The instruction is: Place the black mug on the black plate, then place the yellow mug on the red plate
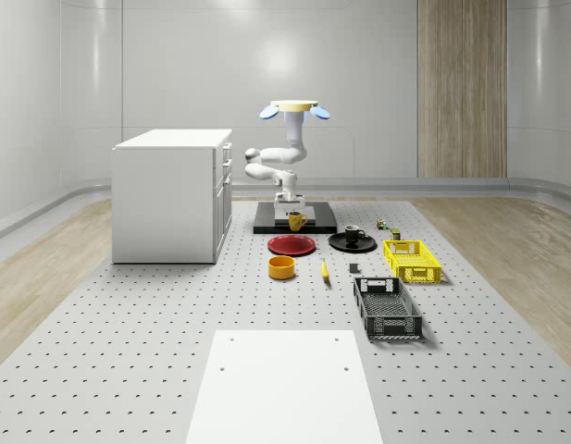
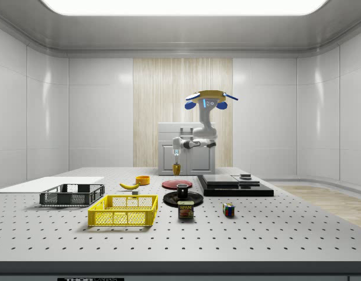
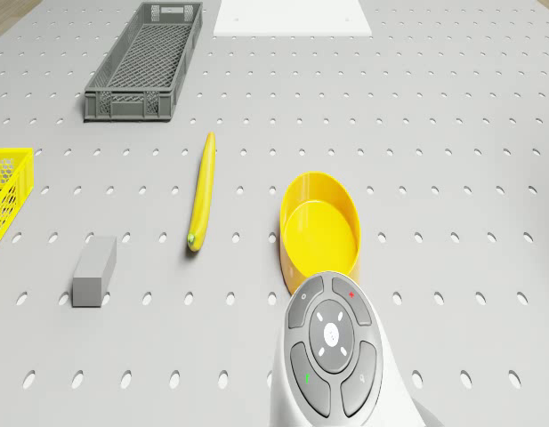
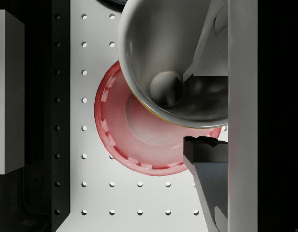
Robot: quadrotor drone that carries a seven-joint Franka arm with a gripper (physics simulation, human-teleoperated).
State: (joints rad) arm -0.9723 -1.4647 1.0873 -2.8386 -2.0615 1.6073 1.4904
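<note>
My drone (image 1: 294, 109) hovers over the black platform (image 1: 266, 223) behind the plates, with the arm folded down below it. The gripper (image 1: 292, 212) is shut on the rim of the yellow mug (image 1: 296, 220), which hangs in the air. In the wrist view the yellow mug (image 4: 173, 63) is over the far part of the red plate (image 4: 120, 130), with one finger pad (image 4: 203, 147) on its wall. In the side view the yellow mug (image 2: 177, 169) sits clearly above the red plate (image 2: 176, 184). The black mug (image 1: 352, 234) stands upright on the black plate (image 1: 341, 246).
A white cabinet (image 1: 169, 194) stands at the whole-scene view's left. In front of the plates lie a yellow bowl (image 3: 320, 227), a banana (image 3: 201, 191) and a small grey block (image 3: 94, 271). A yellow crate (image 1: 412, 260) and a dark crate (image 1: 387, 308) sit to the right.
</note>
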